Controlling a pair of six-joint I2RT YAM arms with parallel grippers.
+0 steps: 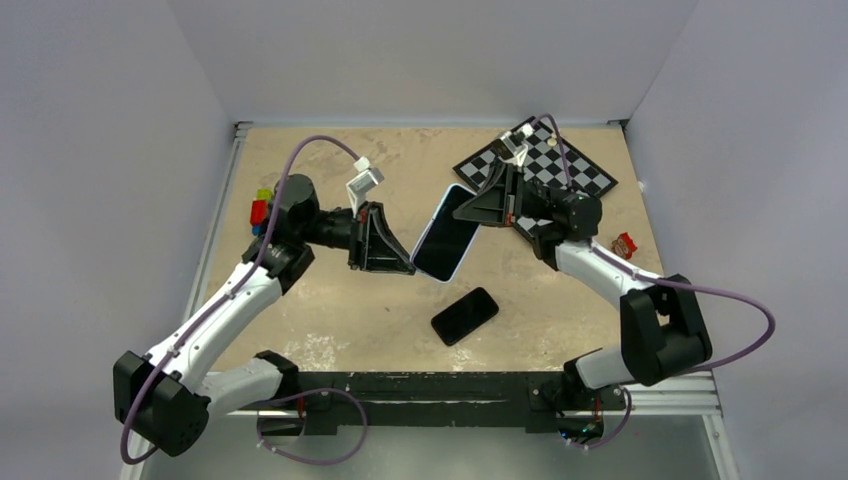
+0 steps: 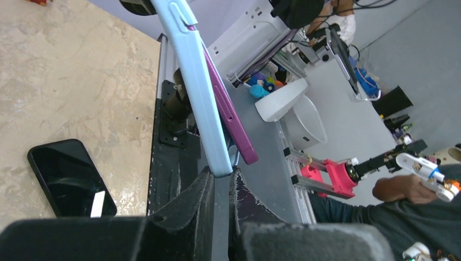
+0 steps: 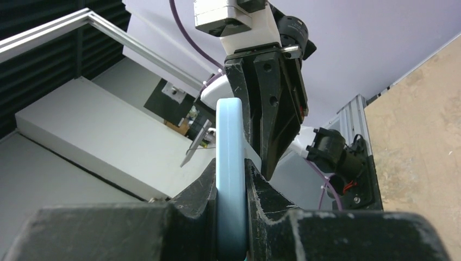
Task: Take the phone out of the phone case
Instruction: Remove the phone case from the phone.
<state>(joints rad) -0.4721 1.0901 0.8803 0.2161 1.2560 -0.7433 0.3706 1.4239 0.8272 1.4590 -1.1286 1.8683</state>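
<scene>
- Top external view: the case hangs in the air between both arms, with its long axis slanting from far right down to near left.
- The left gripper is clamped on the near-left end. In the left wrist view its fingers pinch the blue corner.
- The right gripper is clamped on the far-right end, the blue edge squeezed between its fingers.
- Another phone lies flat on the table, toward the bases from the case and apart from it, slanting the same way.
- Judged from the left wrist view, the phone is still in the case; the dark face is its screen.
- Neither gripper is clearly nearer the phone.
</scene>
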